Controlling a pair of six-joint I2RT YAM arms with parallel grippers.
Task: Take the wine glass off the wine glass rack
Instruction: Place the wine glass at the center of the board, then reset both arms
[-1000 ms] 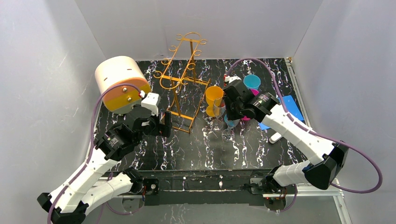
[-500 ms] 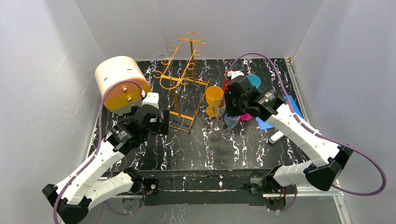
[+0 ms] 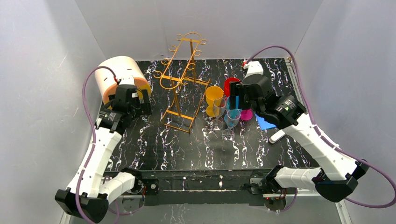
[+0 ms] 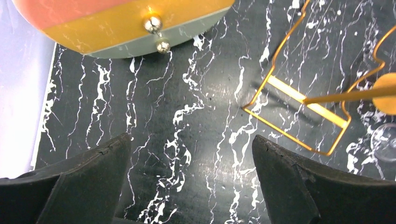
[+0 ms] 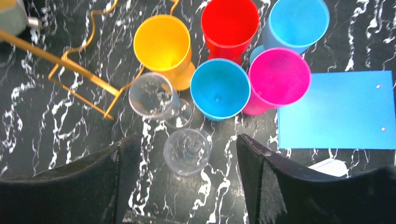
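At the far left, the left arm is bent high, its tool [image 4: 190, 142] beside the box [image 3: 116, 70], wide open and empty. The right arm hangs over the cups [image 5: 219, 88], its tool [image 5: 185, 140] spread, holding nothing. Two wine glasses [image 5: 152, 95] stand on the black marbled tabletop [image 3: 187, 144], just right of the rack [image 4: 294, 92]. Pale walls enclose it.

- The left arm [image 3: 100, 149] is stretching forward along the left side, with its wrist tilting downward.
- The left pincer [image 4: 190, 140] is pointing down, its jaws standing spread wide and gripping nothing.
- The right arm [image 3: 317, 140] is reaching in from the right, its forearm angling leftward.
- The right pincer [image 5: 187, 140] is facing down, its jaws standing wide apart and empty.
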